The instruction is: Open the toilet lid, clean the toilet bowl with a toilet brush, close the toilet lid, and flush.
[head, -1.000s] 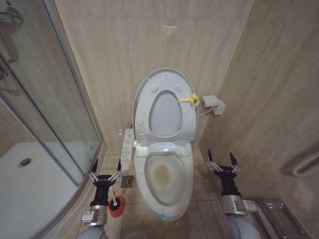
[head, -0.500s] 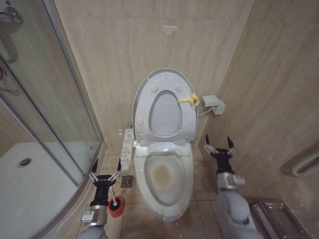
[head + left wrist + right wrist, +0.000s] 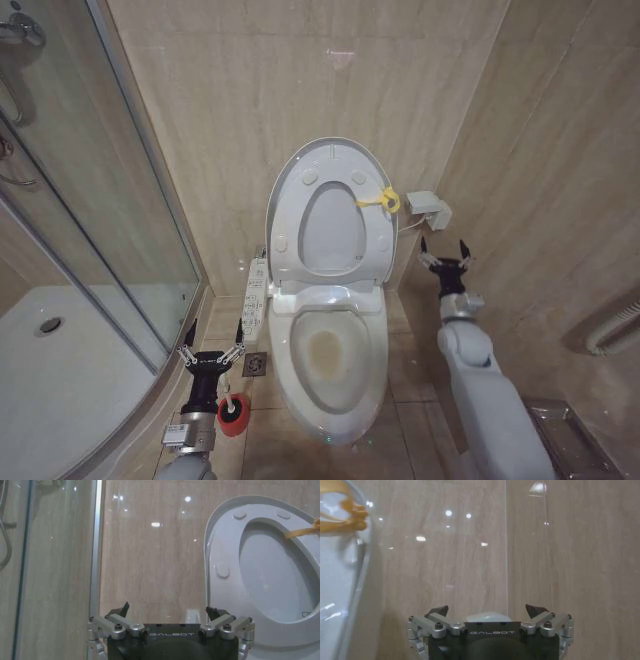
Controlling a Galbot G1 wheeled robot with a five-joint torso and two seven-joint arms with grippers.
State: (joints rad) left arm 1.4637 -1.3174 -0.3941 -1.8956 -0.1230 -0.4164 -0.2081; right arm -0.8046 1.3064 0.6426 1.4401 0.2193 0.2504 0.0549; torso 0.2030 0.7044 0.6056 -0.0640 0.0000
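Note:
The toilet lid (image 3: 331,158) stands raised against the back wall with the ring seat in front of it and a yellow tag (image 3: 382,201) at its right rim. Below lies the toilet bowl (image 3: 372,345), brown-stained inside. The toilet brush (image 3: 233,410) stands in its red holder on the floor left of the bowl. My left gripper (image 3: 211,340) hangs open just above and behind the brush. My right gripper (image 3: 446,252) is open, held up right of the lid. The left wrist view shows the left gripper (image 3: 167,609) and the lid (image 3: 225,536). In the right wrist view, the right gripper (image 3: 487,609) faces the wall beside the lid's edge (image 3: 340,592).
A glass shower enclosure (image 3: 90,200) closes off the left. A button panel (image 3: 256,290) and a floor drain (image 3: 255,364) sit left of the bowl. A white box (image 3: 427,208) hangs on the wall above the right gripper. A metal rack (image 3: 575,440) stands at lower right.
My right arm has risen and stretched forward, from beside the bowl to beside the raised lid, still open. The left arm and the brush have not moved.

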